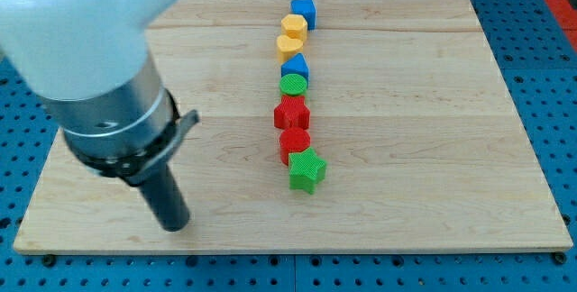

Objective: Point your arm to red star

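The red star (291, 114) lies on the wooden board (424, 121) in the middle of a column of blocks. Just below it sits a second red block (295, 142), rounded, and below that a green star (306, 170). Above the red star are a green round block (293, 85), a blue block (296, 67), two yellow blocks (289, 44) (294, 27) and a blue cube (303, 10). My tip (175, 224) rests on the board near the view's bottom left, well left of and below the red star, touching no block.
The arm's large grey body (90, 67) fills the view's upper left and hides that corner of the board. A blue perforated table (541, 22) surrounds the board.
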`<state>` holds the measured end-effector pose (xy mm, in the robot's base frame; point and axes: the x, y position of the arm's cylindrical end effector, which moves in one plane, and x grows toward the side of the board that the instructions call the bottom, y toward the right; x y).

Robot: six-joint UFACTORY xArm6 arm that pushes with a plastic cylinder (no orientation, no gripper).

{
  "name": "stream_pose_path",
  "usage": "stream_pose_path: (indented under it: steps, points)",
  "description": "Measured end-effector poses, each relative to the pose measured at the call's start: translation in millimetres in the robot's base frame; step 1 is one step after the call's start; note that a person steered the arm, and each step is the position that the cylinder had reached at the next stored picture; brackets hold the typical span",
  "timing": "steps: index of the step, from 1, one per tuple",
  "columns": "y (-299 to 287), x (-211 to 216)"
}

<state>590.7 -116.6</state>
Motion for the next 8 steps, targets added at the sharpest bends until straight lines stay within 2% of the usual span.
stream_pose_path:
  steps: [2,5,6,8]
  points:
    - [51.7,-14.6]
    - [27.8,-14.9]
    - [9.2,-26.5]
    - [80.4,-141.0]
